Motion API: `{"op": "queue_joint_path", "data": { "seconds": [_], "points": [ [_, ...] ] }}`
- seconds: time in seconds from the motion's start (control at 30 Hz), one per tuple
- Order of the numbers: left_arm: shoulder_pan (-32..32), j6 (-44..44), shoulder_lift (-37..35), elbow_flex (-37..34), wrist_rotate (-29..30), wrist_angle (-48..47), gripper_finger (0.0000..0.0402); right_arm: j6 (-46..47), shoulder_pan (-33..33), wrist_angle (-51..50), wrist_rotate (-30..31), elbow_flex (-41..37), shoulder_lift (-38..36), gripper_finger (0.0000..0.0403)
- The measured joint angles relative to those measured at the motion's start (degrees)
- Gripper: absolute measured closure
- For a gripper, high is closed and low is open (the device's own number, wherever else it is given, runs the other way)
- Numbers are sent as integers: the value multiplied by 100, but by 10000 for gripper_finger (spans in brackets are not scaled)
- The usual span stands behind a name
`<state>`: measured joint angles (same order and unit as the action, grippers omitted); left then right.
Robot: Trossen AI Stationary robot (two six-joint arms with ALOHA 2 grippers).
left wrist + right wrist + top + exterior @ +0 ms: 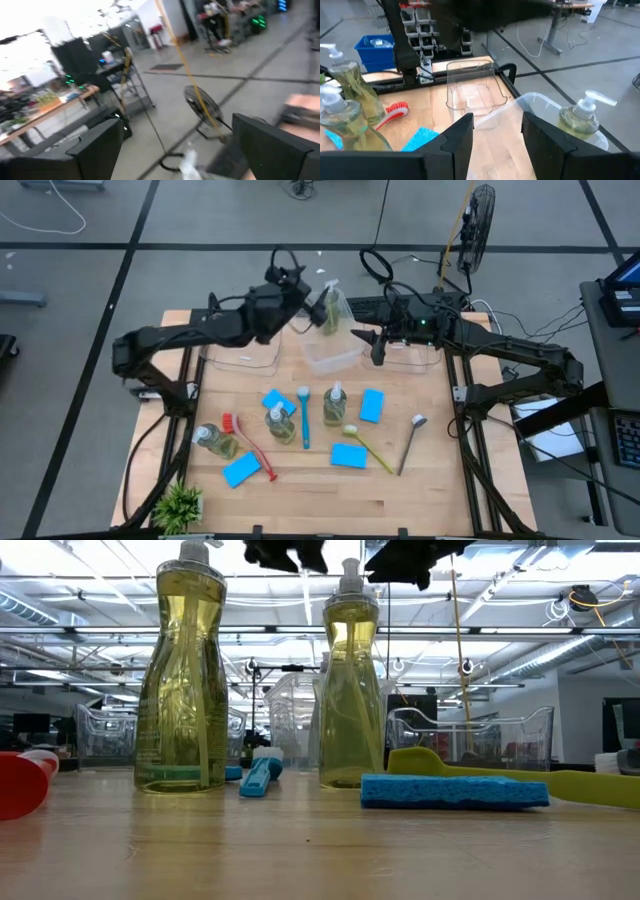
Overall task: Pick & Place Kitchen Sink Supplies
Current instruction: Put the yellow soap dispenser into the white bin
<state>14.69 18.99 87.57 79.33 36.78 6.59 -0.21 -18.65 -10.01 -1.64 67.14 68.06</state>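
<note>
Yellow-green soap fills the small clear pump bottle (pixel 331 308) that the left end effector (pixel 312 308), open and empty, has let go of in the middle clear plastic bin (pixel 330 356) at the far side of the wooden worktop (pixel 300 500). In the right wrist view this bottle (pixel 580 120) shows over the bin's rim. The right end effector (pixel 378 350) hangs near the right side of that bin, with its fingers (pixel 462 132) apart and nothing between them.

Three more soap bottles (pixel 335 406) stand nearer on the worktop, among four flat blue rectangular sponges (pixel 348 456). A thin blue brush (pixel 304 416), a red brush (pixel 248 444), a yellow-green brush (pixel 368 446) and a grey-handled brush (pixel 410 442) lie there too. A small green potted plant (pixel 180 506) stands at the near left corner.
</note>
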Motion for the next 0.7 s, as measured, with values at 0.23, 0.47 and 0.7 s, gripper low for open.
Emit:
{"op": "queue_joint_path", "data": {
  "seconds": [0.23,0.47,0.7],
  "points": [
    [-656,-970,-785,-5,347,-1878,50,22,33,-502,-1036,6,-51,248],
    [-938,-2334,-1346,-7,337,-3804,63,-457,437,-1307,-2735,6,-58,248],
    [-937,-3310,-1538,-4,246,-4829,75,-1136,1368,-1308,-1658,-207,-58,239]
  ]
}}
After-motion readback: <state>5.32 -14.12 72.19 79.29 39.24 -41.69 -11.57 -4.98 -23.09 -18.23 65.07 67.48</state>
